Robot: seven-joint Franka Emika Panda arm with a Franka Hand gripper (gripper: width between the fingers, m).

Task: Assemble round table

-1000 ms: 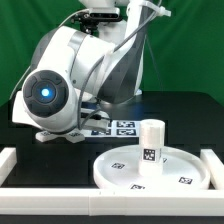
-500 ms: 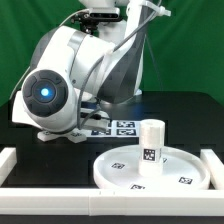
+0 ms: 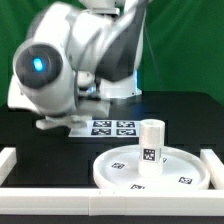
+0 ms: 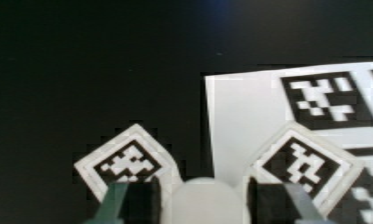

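Above the table (image 3: 185,105) near the marker board (image 4: 272,110), the gripper (image 4: 201,202) is clamping the cross-shaped base (image 4: 130,166), which probably needs lowering level onto the leg (image 3: 151,140).

Marker board (image 3: 113,127) lies flat on black table (image 3: 190,110), tags up. White rails (image 3: 8,165) edge table at front & sides, w/ green curtain (image 3: 185,45) behind.
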